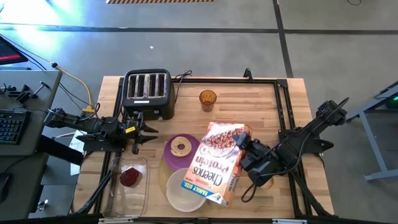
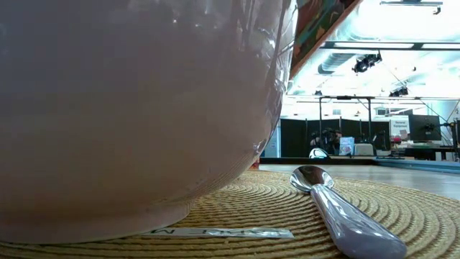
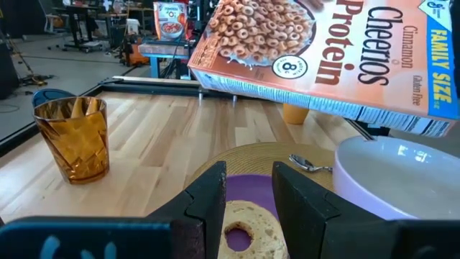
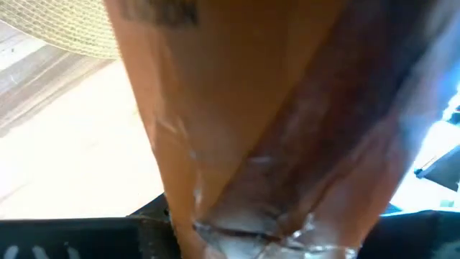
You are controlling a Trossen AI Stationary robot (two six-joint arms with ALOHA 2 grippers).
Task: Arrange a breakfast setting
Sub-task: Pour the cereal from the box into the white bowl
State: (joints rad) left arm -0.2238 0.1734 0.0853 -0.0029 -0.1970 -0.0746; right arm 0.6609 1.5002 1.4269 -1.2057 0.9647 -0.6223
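Left pincer sits near the toaster, fingers slightly apart with nothing between them; the bagel on the purple plate is just ahead of its tips. Next over, the white bowl rests on the placemat, spoon beside it. Right pincer is clamped on the cereal box, tipped with its long axis running from the pincer down toward the bowl, its low end over the rim. So I'd guess the pour is coming, and it's the right arm's job.
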